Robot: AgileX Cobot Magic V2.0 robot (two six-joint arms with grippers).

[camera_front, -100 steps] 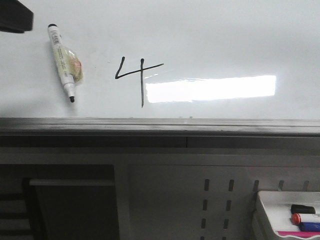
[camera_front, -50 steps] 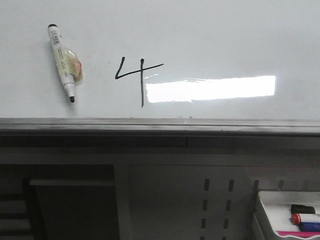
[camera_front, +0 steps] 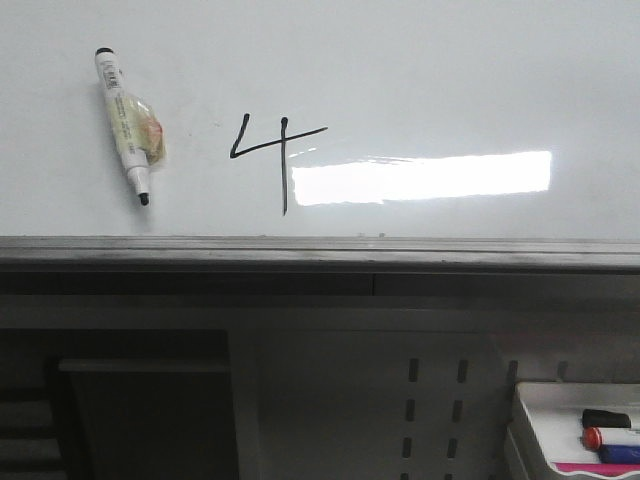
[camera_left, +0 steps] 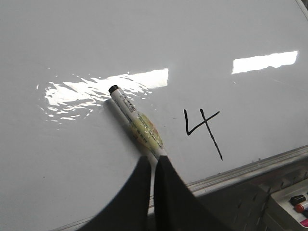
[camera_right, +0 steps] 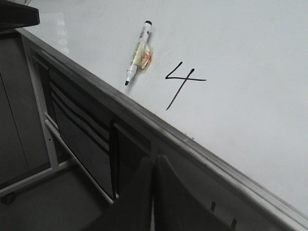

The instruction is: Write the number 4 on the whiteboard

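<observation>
Showing number 4 (camera_front: 272, 158) on whiteboard (camera_front: 450, 70).

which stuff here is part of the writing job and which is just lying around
Part of the job:
- whiteboard
- number 4, already drawn
- marker, uncapped, lying on the board left of the 4

Just lying about:
- white tray at lower right, holding spare markers
- grey perforated panel below the board

The front view faced the whiteboard (camera_front: 400, 60) squarely and close, its ledge (camera_front: 320, 255) across the middle. The left wrist view looked down over the board from nearer. The right wrist view stood back, perhaps lower, along the ledge. All three shared the 4 (camera_front: 275, 160) and marker (camera_front: 125, 122).
</observation>
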